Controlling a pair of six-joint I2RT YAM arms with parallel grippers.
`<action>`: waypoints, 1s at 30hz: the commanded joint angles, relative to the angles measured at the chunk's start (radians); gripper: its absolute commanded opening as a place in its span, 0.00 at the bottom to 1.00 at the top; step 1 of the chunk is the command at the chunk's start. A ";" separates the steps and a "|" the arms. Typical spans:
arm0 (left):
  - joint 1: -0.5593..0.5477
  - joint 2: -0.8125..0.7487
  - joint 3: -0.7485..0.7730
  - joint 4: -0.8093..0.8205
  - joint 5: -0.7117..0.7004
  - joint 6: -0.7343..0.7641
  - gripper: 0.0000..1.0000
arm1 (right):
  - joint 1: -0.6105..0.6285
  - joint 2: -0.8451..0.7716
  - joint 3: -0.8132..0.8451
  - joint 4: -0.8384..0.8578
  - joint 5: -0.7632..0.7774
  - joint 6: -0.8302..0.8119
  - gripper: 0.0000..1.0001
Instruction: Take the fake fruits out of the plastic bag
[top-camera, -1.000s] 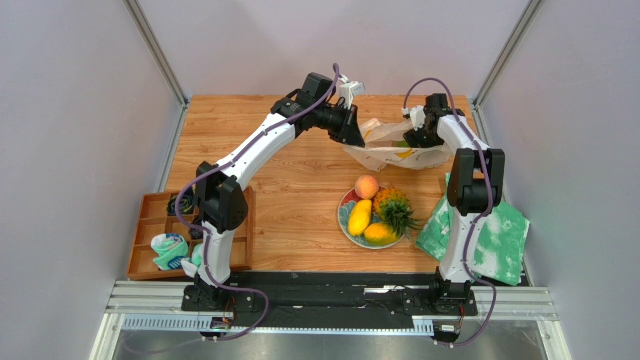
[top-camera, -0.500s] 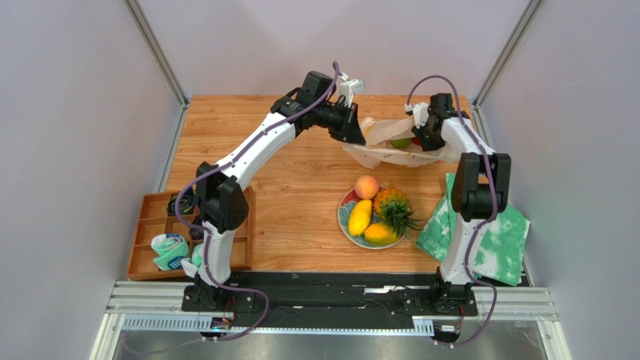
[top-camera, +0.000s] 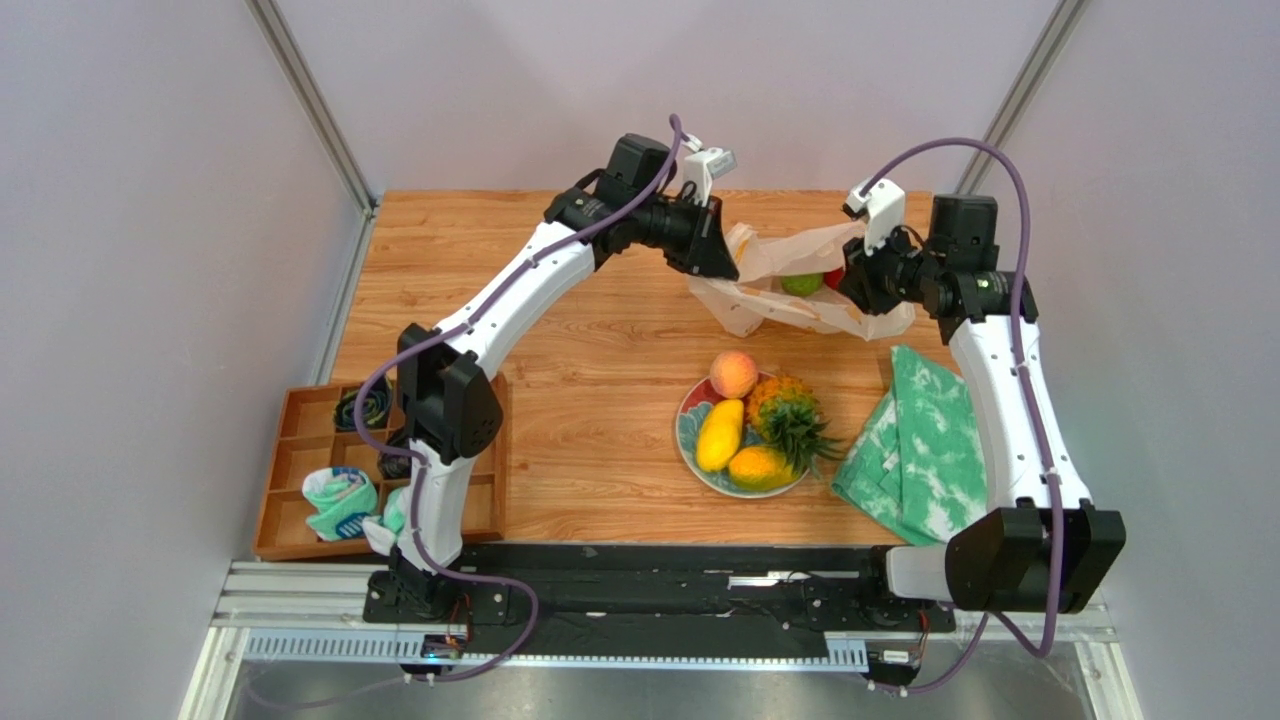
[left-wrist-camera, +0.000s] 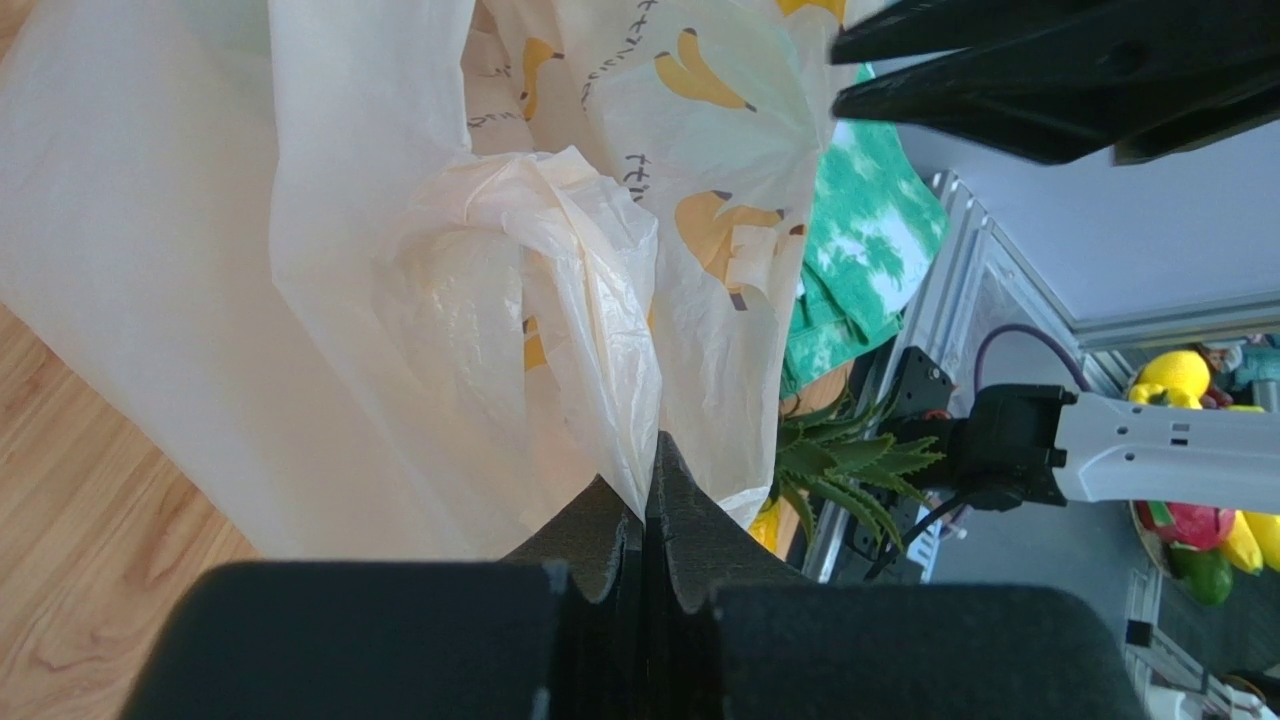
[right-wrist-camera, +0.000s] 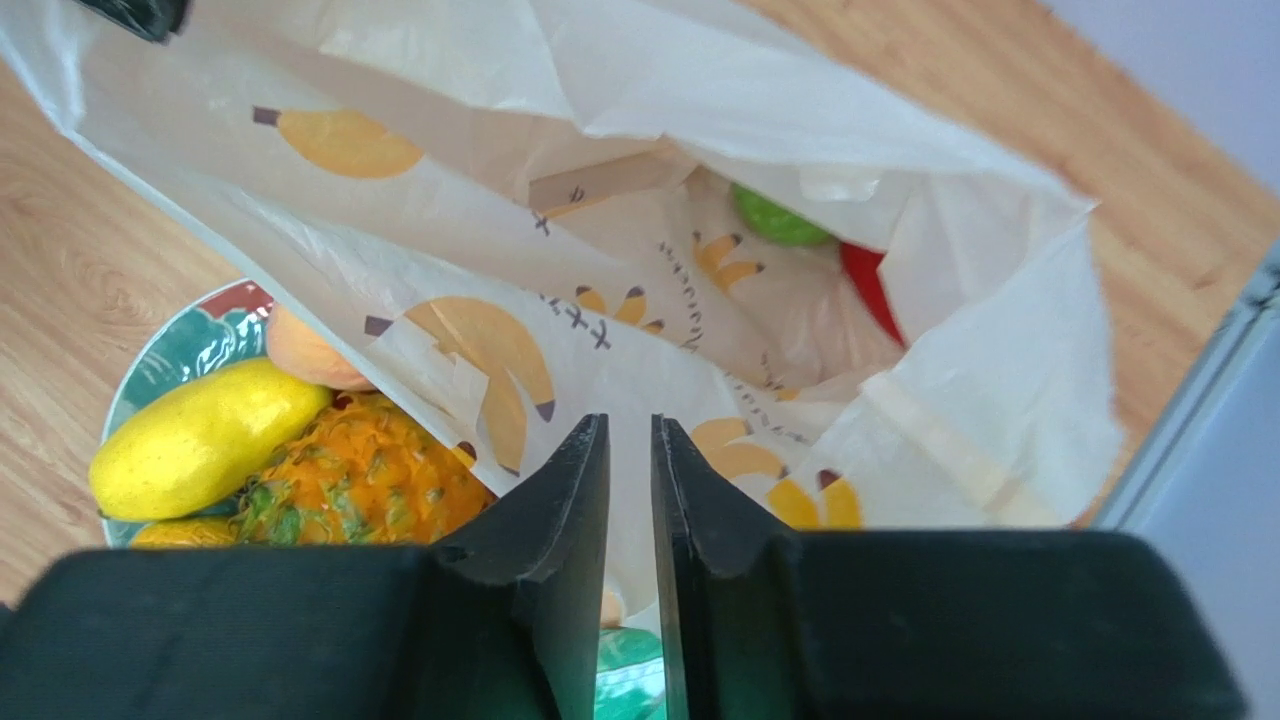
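The plastic bag (top-camera: 781, 300), white with printed bananas, hangs from my left gripper at the back of the table. My left gripper (top-camera: 721, 258) is shut on a bunched fold of it (left-wrist-camera: 649, 458). My right gripper (top-camera: 867, 285) is empty above the bag, its jaws almost together (right-wrist-camera: 631, 428). Inside the open bag lie the bumpy green fruit (right-wrist-camera: 781, 218) and the red bell pepper (right-wrist-camera: 872, 285); both also show from above (top-camera: 801, 282). On a plate (top-camera: 688, 443) lie a peach (top-camera: 733, 372), two mangoes (top-camera: 720, 435) and the pineapple (top-camera: 784, 413).
A green-and-white cloth (top-camera: 920, 450) lies at the right edge of the table, below the right arm. A wooden compartment tray (top-camera: 308, 473) with small items sits at the near left. Metal frame posts stand at the back corners.
The right arm's elbow has swung far out to the right and its gripper has risen. The bag still hangs open from the left gripper. The left gripper has barely moved.
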 joint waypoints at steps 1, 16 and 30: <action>-0.007 -0.022 0.017 0.011 0.017 0.017 0.00 | 0.004 0.027 -0.100 0.060 0.070 0.078 0.30; -0.007 -0.212 -0.282 0.003 -0.034 0.182 0.00 | -0.041 -0.205 -0.317 -0.366 0.229 -0.101 0.29; -0.013 -0.189 -0.228 0.066 -0.006 0.164 0.00 | 0.022 0.311 0.154 -0.118 0.100 -0.097 0.29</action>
